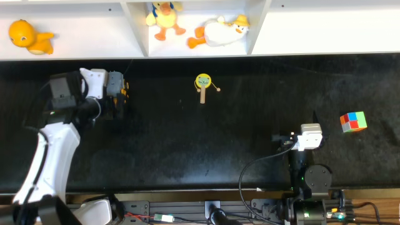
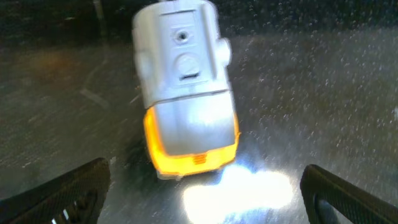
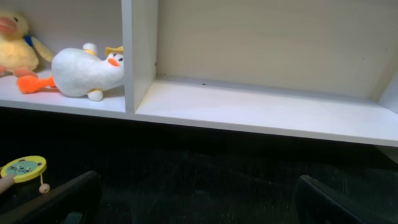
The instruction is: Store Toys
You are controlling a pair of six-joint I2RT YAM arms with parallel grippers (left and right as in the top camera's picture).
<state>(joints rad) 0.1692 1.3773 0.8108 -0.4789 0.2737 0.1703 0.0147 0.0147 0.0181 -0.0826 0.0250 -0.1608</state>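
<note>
A grey and orange truck (image 2: 186, 93) sits on the desk (image 1: 187, 144) near its far left corner. The left gripper (image 2: 205, 169) hangs over it with its jaws spread wide, one finger on each side and neither touching. A rattle (image 1: 203, 82) lies by the middle of the far edge, and a cube (image 1: 353, 122) sits near the right edge. The right gripper (image 3: 199, 180) is at the near right, also wide open and holding nothing. Three ducks lie in the shelf (image 1: 312, 25) along the far edge.

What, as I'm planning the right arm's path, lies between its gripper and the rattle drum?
Nothing: in the top view, the black mat between the right gripper and the rattle drum is bare.
</note>
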